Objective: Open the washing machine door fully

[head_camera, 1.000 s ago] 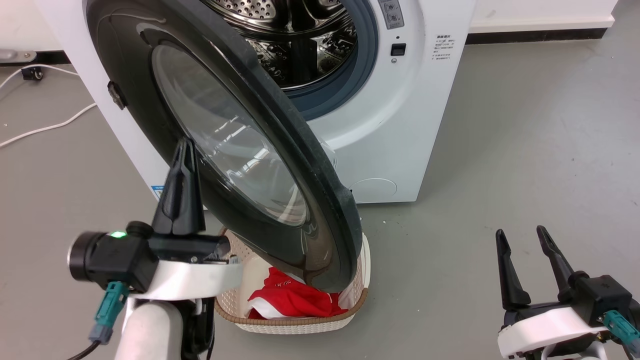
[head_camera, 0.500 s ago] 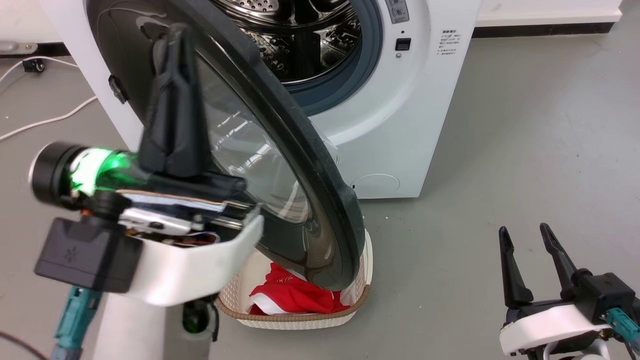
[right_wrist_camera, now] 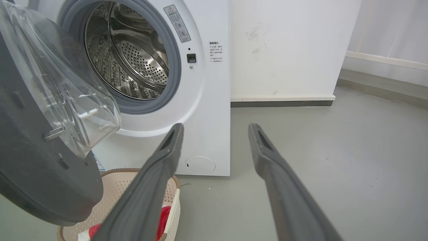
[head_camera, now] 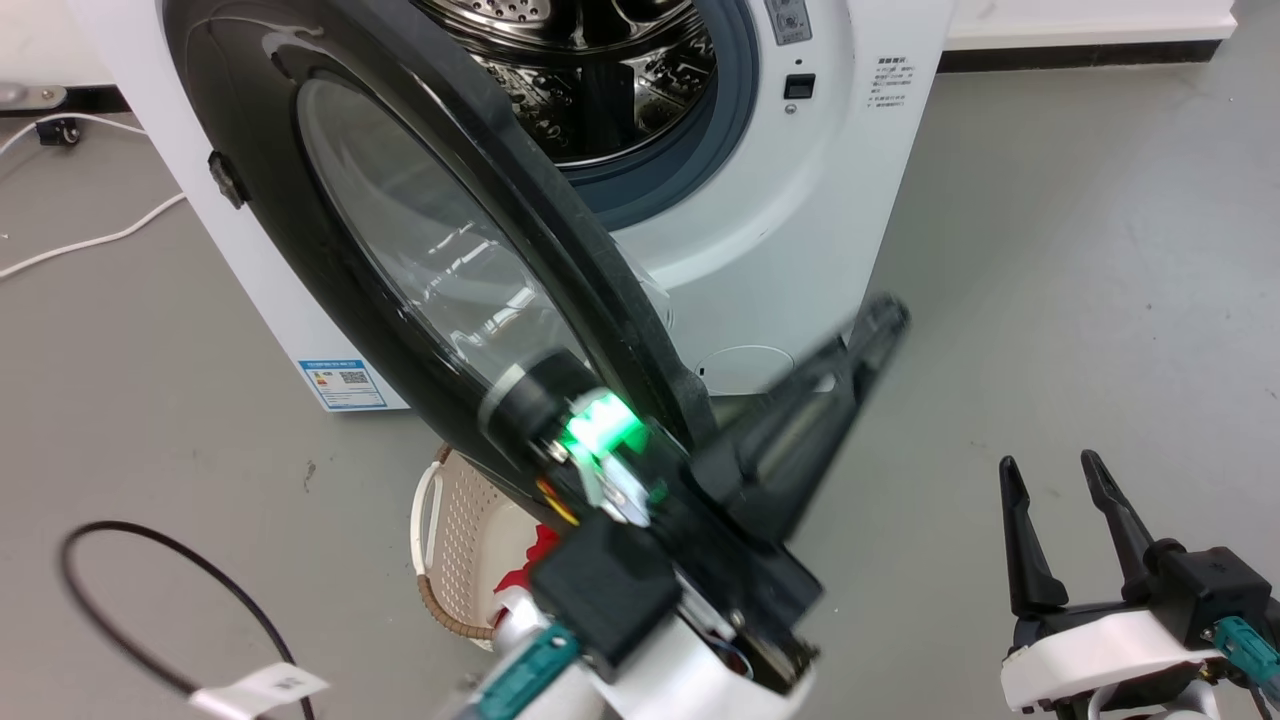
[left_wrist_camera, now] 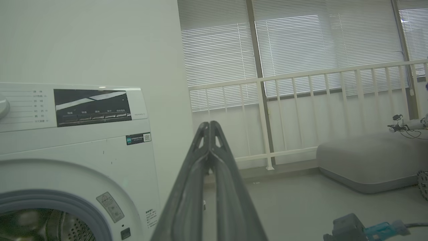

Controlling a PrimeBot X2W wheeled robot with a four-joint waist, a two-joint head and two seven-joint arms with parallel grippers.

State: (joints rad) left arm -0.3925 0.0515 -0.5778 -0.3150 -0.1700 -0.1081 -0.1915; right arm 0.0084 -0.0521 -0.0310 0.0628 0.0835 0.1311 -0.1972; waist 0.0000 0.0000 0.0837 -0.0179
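Left hand point(head_camera: 882, 318) swung right, off washing machine door point(head_camera: 400, 230); fingers together.

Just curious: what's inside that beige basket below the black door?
Red cloth with some white shows in the beige perforated basket; the round glossy black door hides the rest.

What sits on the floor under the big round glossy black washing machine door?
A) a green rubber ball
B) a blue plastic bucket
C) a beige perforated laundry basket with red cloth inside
C: a beige perforated laundry basket holding red cloth sits just below the round glossy black washing machine door.
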